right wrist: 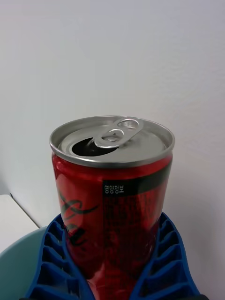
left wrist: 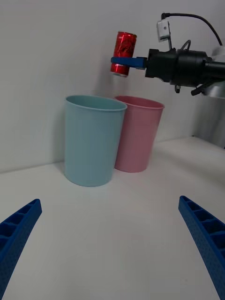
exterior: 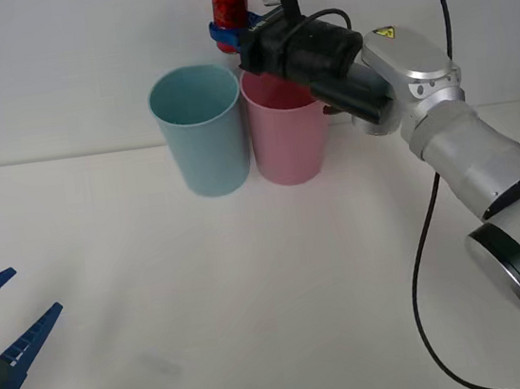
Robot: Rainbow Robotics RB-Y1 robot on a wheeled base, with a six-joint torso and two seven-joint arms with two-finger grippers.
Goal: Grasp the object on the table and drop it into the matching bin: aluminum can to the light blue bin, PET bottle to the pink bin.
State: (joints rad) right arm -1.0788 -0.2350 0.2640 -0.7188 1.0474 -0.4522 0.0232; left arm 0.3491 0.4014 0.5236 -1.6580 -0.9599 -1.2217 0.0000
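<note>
1. Two tall plastic cups stand touching side by side on the plain white table (exterior: 252, 282) in the front view: a light blue bin (exterior: 200, 130) and a pink bin (exterior: 286, 129). The right gripper (exterior: 231, 31) holds a small red aluminum can (exterior: 230, 1) upright, high above the seam between the two rims. A release here could send the can into the pink bin or bounce it off a rim. The left gripper (exterior: 13, 318) waits with fingers spread, raised and well away from the light blue bin.
2. Right wrist view: blue ribbed fingers (right wrist: 51, 262) clamp the can's lower body from both sides; its silver top rises clear above them, light blue rim below.
3. Left wrist view: the can (left wrist: 123, 54) hangs above the light blue bin (left wrist: 91, 140), nearer its pink-side edge.
</note>
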